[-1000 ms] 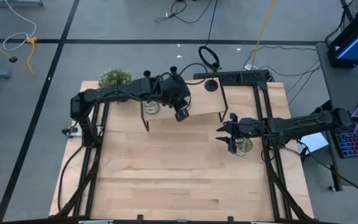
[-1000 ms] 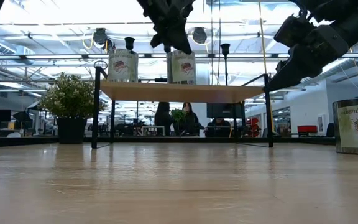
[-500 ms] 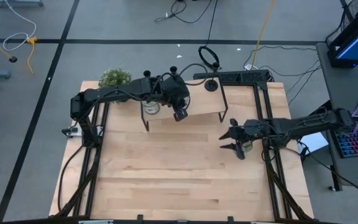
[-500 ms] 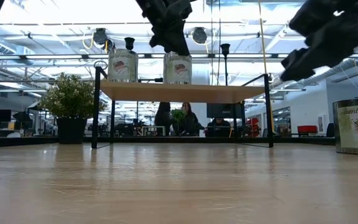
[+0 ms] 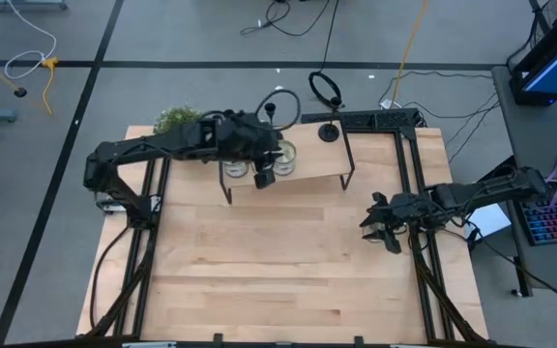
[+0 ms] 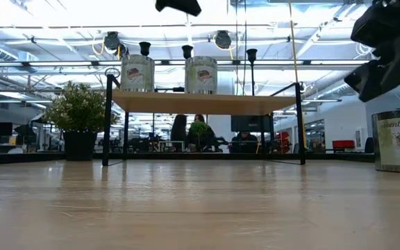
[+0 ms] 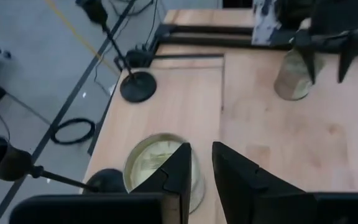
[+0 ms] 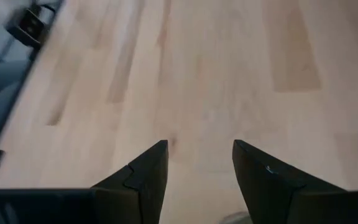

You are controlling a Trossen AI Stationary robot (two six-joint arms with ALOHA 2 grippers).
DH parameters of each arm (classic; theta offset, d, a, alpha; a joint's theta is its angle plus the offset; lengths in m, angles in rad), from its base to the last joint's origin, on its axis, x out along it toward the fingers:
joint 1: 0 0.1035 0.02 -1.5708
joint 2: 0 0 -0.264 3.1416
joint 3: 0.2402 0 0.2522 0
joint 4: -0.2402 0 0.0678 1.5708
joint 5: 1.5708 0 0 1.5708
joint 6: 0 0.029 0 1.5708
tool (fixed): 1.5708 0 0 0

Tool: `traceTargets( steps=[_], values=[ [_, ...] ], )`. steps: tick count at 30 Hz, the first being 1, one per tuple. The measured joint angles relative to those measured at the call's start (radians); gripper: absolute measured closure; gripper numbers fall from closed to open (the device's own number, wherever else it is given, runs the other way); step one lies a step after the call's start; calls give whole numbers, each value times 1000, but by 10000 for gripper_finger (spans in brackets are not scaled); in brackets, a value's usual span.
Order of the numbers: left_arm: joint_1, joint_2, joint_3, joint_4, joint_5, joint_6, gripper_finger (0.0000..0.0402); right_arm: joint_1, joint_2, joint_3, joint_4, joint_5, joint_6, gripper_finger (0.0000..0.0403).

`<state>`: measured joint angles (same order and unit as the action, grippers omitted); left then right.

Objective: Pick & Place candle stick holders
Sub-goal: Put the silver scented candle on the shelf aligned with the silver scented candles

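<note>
Reaching for a can – nothing gripped yet
Left gripper [image 7: 201, 163] hung slightly parted, empty, above the shelf [image 6: 203, 103]; right gripper moved part open by the can on the table – next, close on it.

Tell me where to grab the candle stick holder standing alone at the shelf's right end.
Take the candle stick holder by its thin upright stem, below the cup, probably descending from above to straddle it. Its disc base sits flat on the shelf, offering little to pinch.
</note>
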<state>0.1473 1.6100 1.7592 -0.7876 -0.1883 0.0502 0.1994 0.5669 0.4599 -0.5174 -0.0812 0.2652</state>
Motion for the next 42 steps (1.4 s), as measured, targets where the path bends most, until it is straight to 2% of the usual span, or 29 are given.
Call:
traceTargets(
  steps=[10,13,15,21,29,31,36,42],
  values=[
    [-41,-31,0,32,-2,-10,332,71,-10,57,3,3,250,232],
    [-46,-25,0,35,-2,-7,332,104,-9,73,31,-42,347,232],
    [-47,-23,0,34,-2,-8,332,137,-6,80,37,-79,352,232],
    [-46,-24,0,33,-4,-10,332,217,1,81,33,-81,403,232],
    [-46,-24,0,33,-5,-10,332,235,2,81,-29,-71,482,249],
    [-46,-24,0,33,-5,-10,332,235,2,81,-77,-45,486,256],
    [-46,-24,0,34,-5,3,332,232,3,81,-150,99,533,265],
    [-44,-24,-1,36,-6,4,332,227,9,81,-186,124,614,265]
  ],
)
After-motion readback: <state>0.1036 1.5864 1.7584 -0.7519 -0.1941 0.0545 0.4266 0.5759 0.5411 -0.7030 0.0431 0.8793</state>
